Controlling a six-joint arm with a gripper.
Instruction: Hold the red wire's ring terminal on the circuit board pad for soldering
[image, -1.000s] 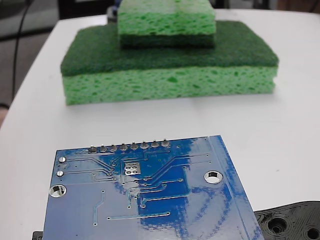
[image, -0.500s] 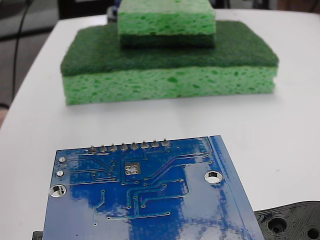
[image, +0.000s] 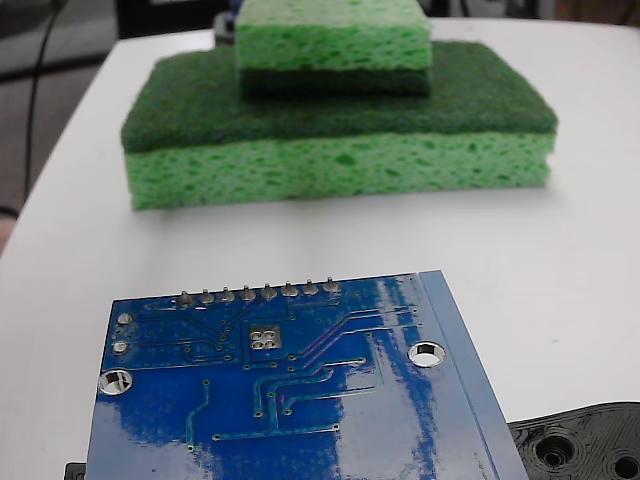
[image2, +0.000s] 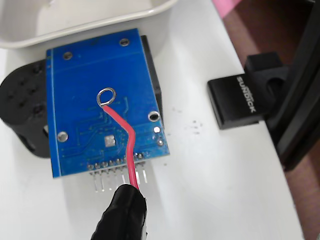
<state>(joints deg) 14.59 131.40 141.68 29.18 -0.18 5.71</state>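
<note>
Out of sight in the fixed view. In the wrist view, gripper (image2: 122, 215) enters from the bottom edge at about six o'clock, black-sleeved tip pointing toward twelve. Fingers themselves hidden under the black covering, so jaw gap cannot be told. Red wire (image2: 126, 145) juts from the tip toward eleven o'clock.

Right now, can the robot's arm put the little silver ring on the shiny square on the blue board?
Probably yes. In the wrist view the ring terminal hangs over the circuit board, past the pad, which lies bare beside the red wire. Nothing blocks it.
</note>
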